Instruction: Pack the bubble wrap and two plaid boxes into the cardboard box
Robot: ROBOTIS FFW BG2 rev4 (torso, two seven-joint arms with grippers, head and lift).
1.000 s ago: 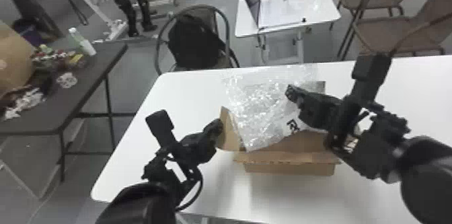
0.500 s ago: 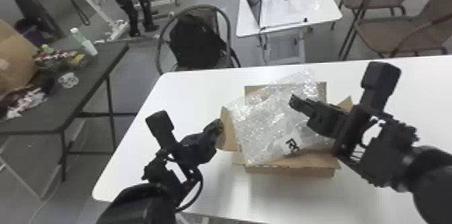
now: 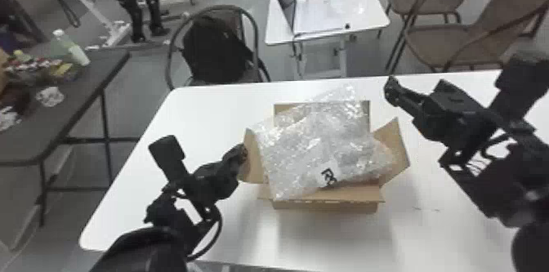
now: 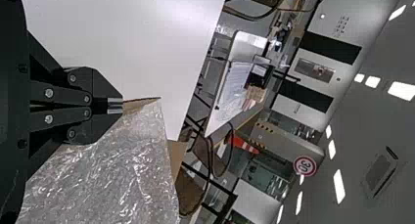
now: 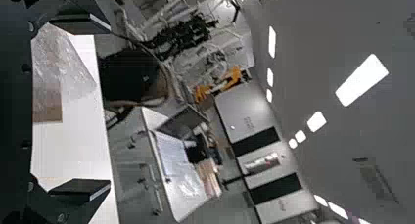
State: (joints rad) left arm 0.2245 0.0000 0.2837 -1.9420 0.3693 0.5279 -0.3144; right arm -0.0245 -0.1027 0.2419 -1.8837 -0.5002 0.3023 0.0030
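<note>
Evidently at the wrap-packing step: bubble wrap (image 3: 310,144) lay across the cardboard box (image 3: 326,206). My left hand (image 4: 117,105) clamped a side flap (image 3: 254,163); my right hand (image 5: 108,106) stood spread. Next required fetching a plaid box.

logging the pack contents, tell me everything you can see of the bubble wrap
The bubble wrap looks like thin, clear, shiny plastic, wrinkled, with a whitish patch bearing black marks near its front edge. It lies slanted and unevenly spread over the open cardboard box, partly covering the flaps, with a far corner jutting past the back flap. The left gripper pinches a side flap beside it; the right gripper is open and clear of it.
</note>
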